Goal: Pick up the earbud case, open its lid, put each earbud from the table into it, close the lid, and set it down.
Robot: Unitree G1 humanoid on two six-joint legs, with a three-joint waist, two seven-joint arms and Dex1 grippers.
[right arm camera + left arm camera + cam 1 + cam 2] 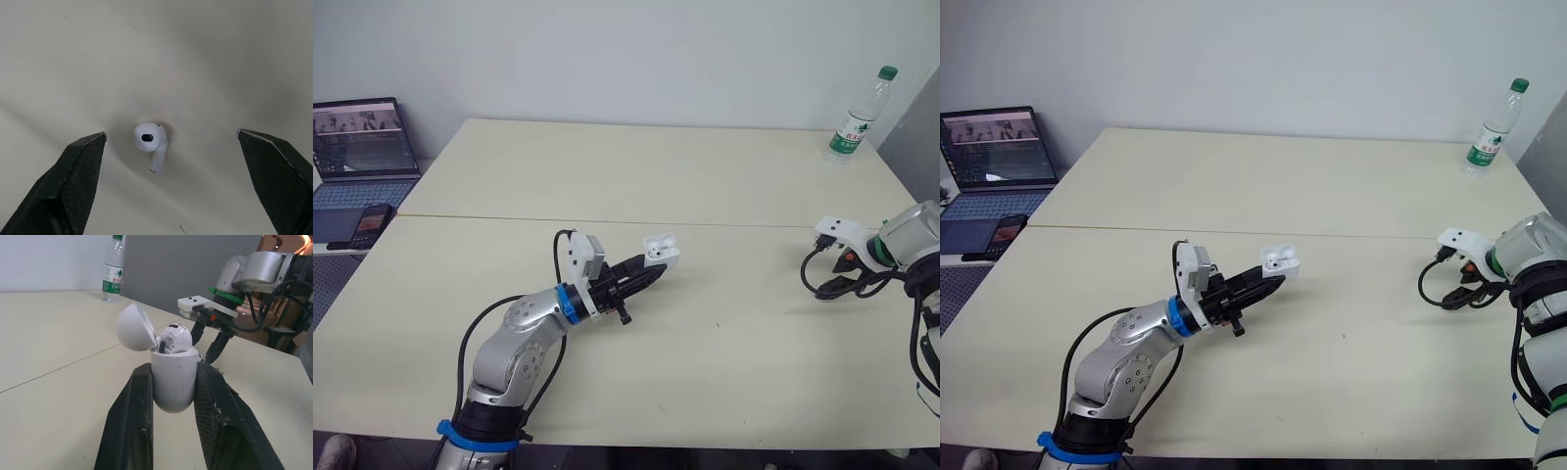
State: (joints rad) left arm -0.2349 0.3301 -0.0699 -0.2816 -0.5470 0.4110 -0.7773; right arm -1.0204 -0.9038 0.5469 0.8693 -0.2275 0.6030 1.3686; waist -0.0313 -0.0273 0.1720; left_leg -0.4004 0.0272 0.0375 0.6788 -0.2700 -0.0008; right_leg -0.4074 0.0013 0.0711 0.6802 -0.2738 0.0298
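Closest in, the left pincer (644, 272) clamps the glossy white plastic earbud case (173, 382) by its body, raised off the pale beige tabletop (705, 176). Its rounded lid (136, 327) stands hinged open, and one white earbud (175, 338) sits inside. Off to the right, the right pincer (171, 133) hangs spread wide, straddling the second white stemmed earbud (148, 138), which lies loose on the tabletop with neither finger touching it. The step in hand looks like fetching this second bud. Next it calls for lowering, closing gently so the bud is not flicked away, then carrying it to the case. Beyond stand a clear plastic water bottle (858, 117) and an open laptop (362, 147).
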